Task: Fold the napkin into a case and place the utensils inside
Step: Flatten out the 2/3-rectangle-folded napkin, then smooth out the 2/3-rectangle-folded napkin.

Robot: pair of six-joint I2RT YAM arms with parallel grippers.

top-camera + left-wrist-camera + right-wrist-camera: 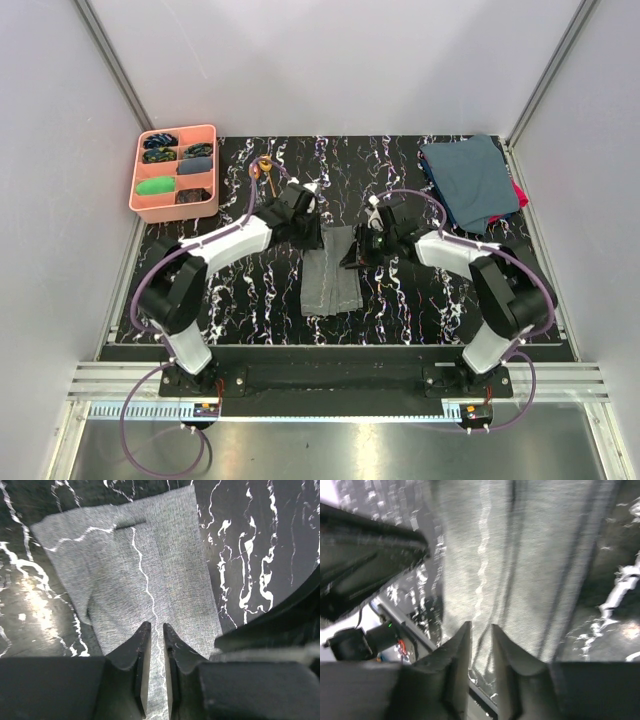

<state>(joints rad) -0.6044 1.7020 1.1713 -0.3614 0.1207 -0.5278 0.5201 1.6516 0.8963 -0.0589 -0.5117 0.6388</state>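
My left hand (154, 626) and right hand (481, 626) are barely open, empty; I should crease the napkin (330, 280) evenly.

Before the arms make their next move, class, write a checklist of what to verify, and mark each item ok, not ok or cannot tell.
1. The napkin folded into a narrow strip, lying flat: ok.
2. The utensils inside it: not ok; they lie near the pink tray.
3. The left gripper gripping the napkin: cannot tell; jaws nearly together over it.
4. The right gripper gripping the napkin: cannot tell.
5. Both grippers apart from each other: ok.
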